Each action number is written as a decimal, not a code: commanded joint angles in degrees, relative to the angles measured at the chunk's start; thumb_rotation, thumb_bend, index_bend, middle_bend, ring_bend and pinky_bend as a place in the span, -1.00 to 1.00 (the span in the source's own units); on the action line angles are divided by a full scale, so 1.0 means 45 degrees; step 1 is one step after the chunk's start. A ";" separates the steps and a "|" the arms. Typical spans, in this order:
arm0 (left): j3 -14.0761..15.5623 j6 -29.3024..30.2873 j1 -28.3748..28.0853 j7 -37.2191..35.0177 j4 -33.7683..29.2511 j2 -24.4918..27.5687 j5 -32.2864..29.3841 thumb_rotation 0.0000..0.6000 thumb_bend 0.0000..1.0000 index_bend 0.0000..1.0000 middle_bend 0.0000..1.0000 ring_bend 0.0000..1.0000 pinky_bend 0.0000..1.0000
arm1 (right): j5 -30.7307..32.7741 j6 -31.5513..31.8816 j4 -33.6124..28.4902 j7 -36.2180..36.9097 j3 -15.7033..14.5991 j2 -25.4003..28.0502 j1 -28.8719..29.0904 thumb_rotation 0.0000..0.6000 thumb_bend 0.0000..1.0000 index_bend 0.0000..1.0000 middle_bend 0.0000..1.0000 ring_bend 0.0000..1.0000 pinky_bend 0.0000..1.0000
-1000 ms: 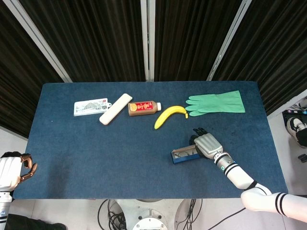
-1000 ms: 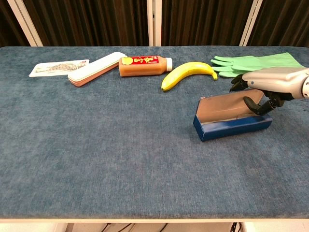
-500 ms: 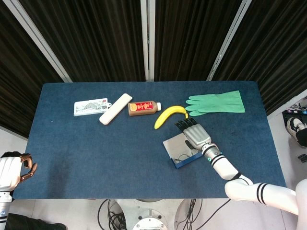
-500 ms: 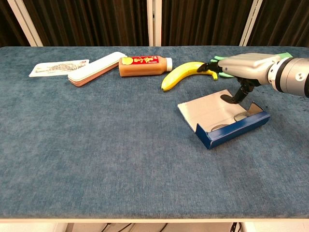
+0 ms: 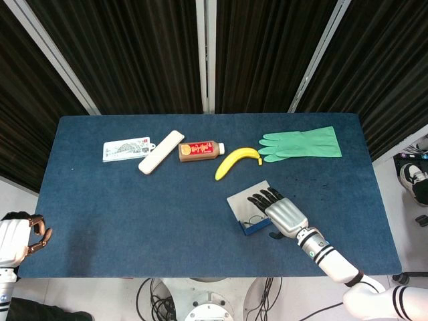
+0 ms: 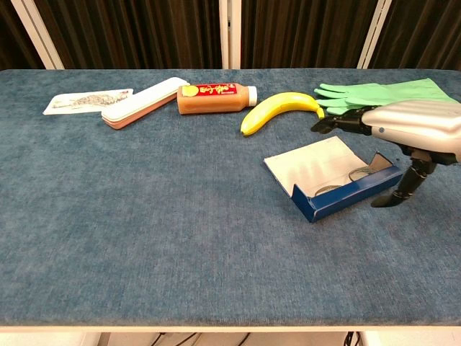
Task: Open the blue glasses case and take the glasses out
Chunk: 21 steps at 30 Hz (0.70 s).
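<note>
— Where is the case (image 6: pixel 338 189)?
— On the table (image 5: pixel 120 200), right of the middle, in front of the banana (image 5: pixel 236 162). Its lid (image 6: pixel 311 163) lies flat, open toward the bottle (image 5: pixel 200 150) side, and the glasses (image 6: pixel 344 181) sit inside the blue tray.

— And your right hand (image 5: pixel 283 212)?
— It hovers over the case's right end, palm down, fingers (image 6: pixel 336 124) stretched out and apart above the lid, thumb hanging down just past the case's near right corner. It holds nothing.

— Your left hand (image 5: pixel 19 237)?
— At the table's near left corner, off the edge, well apart from everything. Its fingers are curled in with nothing in them.

— What else is up there?
— A green glove (image 5: pixel 301 144) beyond the banana, then a white case (image 5: pixel 161 152) and a printed card (image 5: pixel 126 150) to the bottle's left, all along the far side.
</note>
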 commanded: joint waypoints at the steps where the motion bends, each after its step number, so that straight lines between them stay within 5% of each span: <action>1: -0.0001 -0.0003 -0.0002 0.0017 -0.0006 -0.0001 -0.0004 1.00 -0.34 0.42 0.36 -0.02 -0.14 | 0.0514 0.0134 0.0888 -0.0625 -0.0001 -0.0473 -0.0161 1.00 -0.90 -1.00 -0.93 -1.00 -1.00; 15: -0.0023 -0.0020 -0.0008 -0.0065 -0.0001 -0.0003 -0.0046 1.00 -0.35 0.42 0.36 -0.02 -0.14 | 0.2385 -0.0949 0.5780 -0.1607 0.2047 -0.3767 0.1553 1.00 -0.95 -1.00 -1.00 -1.00 -1.00; 21: -0.0030 -0.0041 -0.0018 -0.0092 0.0020 -0.0002 -0.0061 1.00 -0.34 0.42 0.36 -0.02 -0.14 | 0.2717 -0.1450 0.6726 -0.1711 0.2716 -0.4627 0.2466 1.00 -0.93 -1.00 -1.00 -1.00 -1.00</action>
